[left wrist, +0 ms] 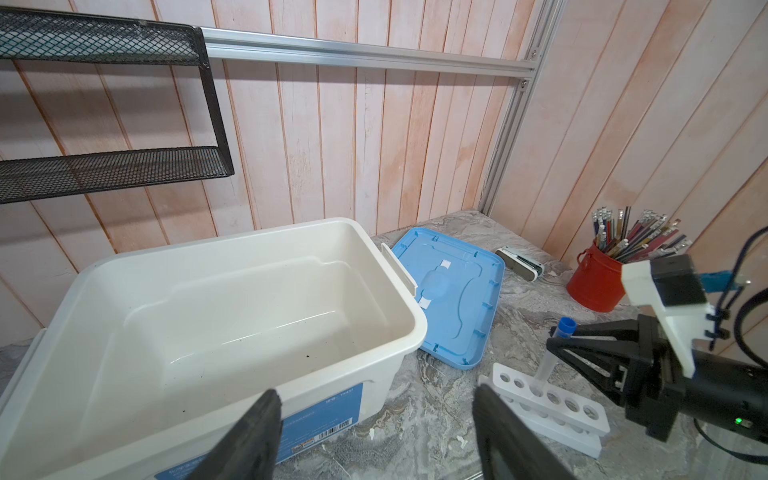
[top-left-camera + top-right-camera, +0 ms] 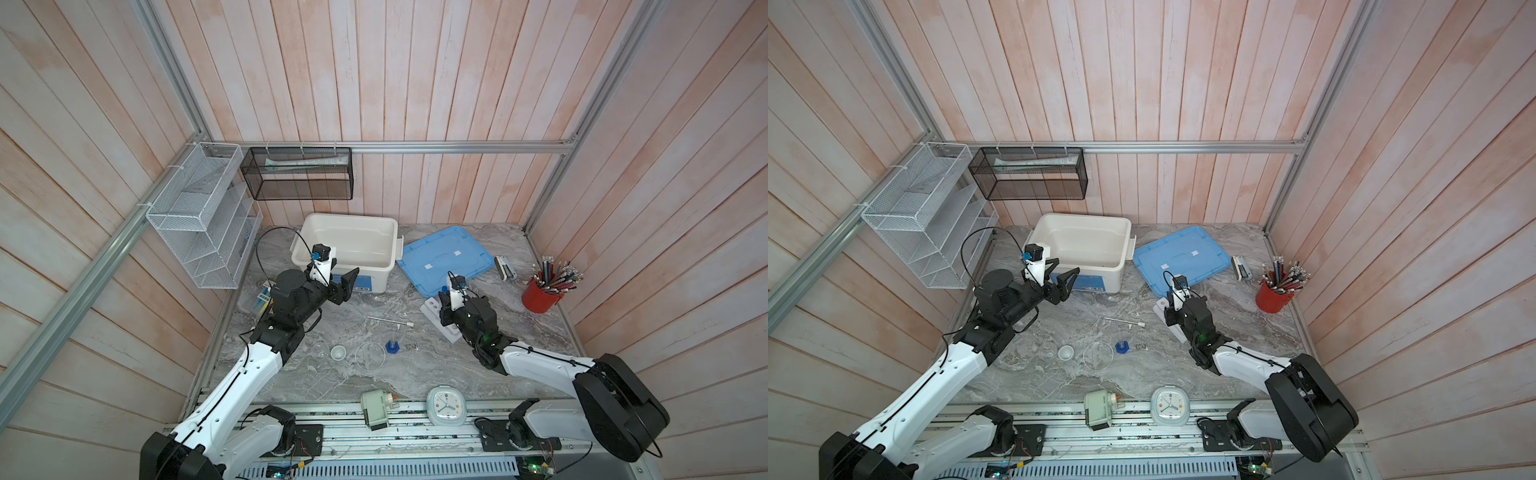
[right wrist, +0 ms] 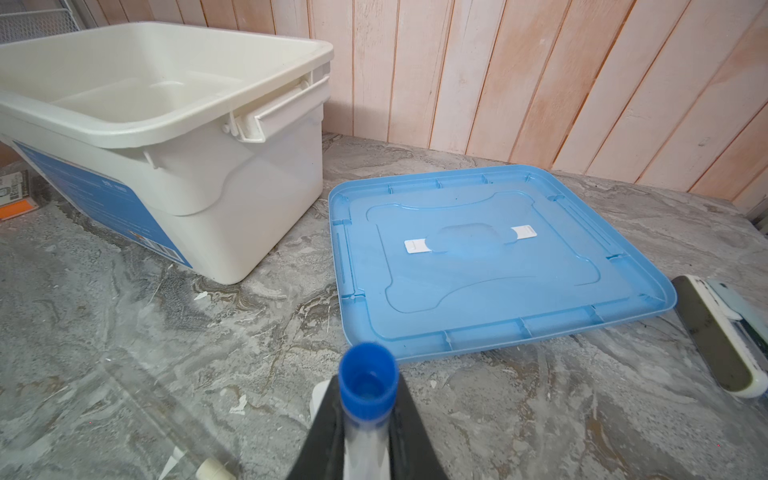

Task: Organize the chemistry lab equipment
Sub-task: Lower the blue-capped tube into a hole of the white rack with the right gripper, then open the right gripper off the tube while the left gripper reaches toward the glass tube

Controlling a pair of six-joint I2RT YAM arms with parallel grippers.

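Grey marbled tabletop (image 2: 415, 382) fills the floor of a cell walled in pale pink planks, with a white storage bin (image 2: 348, 216) standing open at the back. Its blue lid (image 2: 444, 257) lies flat just beside the bin, on the right in both top views.

Right of the bin's front corner and nearer the camera lies the white six-hole rack (image 1: 552, 401). The right gripper (image 3: 368, 388) is over it, jaws clamped on the blue-capped tube (image 1: 547, 363) just below the cap. The tube is tilted, its lower end down in the rack's row of holes.

The left gripper (image 2: 347, 286) hovers close to the bin's labelled front wall, jaws wide apart and empty.

Well in front of the bin, the white-capped tube (image 2: 388, 321) lies flat on the marble. Farther from the bin stand the small blue-based cylinder (image 2: 392, 345), the clear round dish (image 2: 370, 355) and a small clear cup (image 2: 338, 353), in a loose row.
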